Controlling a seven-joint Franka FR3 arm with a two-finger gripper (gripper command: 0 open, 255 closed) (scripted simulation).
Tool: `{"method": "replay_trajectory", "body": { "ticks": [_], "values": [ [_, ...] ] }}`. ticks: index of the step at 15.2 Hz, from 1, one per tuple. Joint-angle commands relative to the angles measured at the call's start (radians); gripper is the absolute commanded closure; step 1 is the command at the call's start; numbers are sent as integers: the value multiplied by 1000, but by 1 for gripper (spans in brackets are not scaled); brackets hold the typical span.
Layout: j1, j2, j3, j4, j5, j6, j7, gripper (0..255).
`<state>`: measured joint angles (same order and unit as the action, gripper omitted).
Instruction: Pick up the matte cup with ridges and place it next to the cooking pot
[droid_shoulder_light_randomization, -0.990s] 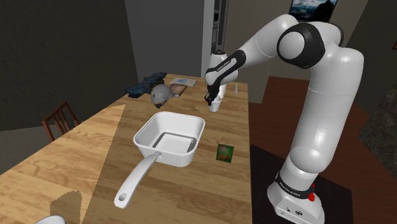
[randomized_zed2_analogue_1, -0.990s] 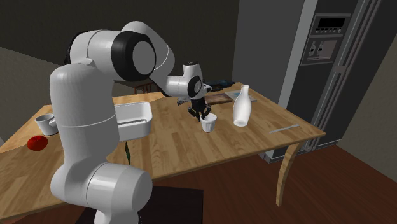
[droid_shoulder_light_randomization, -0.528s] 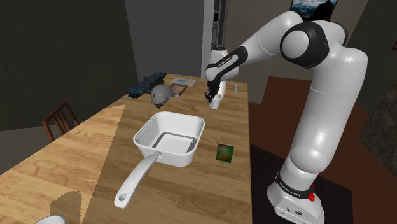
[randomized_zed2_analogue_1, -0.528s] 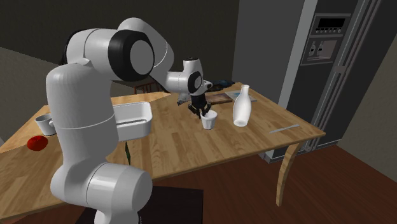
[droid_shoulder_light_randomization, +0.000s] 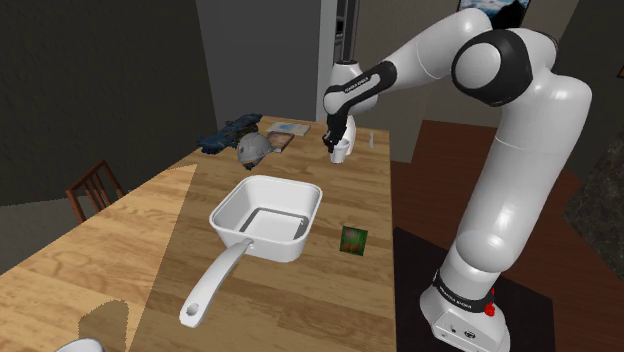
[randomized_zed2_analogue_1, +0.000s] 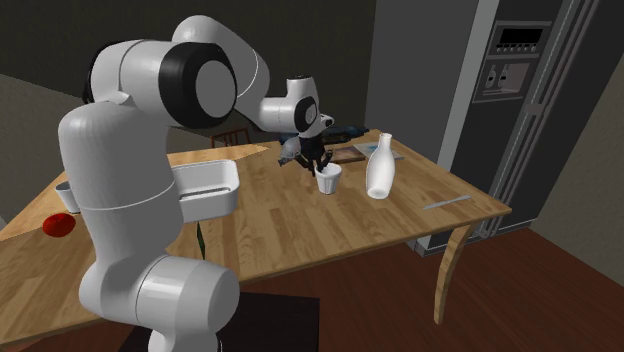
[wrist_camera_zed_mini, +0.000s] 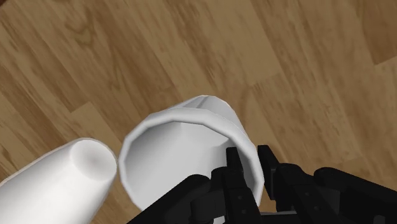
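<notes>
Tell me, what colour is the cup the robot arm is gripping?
Plain white, inside and out; the wrist view shows the cup best.

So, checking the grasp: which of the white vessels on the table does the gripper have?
The small open cup: the gripper pinches its wall. The tall narrow-necked bottle beside it and the square handled pot are untouched.
</notes>
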<state>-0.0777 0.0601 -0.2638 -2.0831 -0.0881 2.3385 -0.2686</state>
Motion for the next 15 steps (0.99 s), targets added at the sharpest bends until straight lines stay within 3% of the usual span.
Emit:
{"method": "replay_trajectory", "body": {
  "ticks": [1,15],
  "values": [
    [1,-12,0,14,-2,-25,0,255],
    [5,-68,3,140,-9,-207,-6,255]
  ]
}}
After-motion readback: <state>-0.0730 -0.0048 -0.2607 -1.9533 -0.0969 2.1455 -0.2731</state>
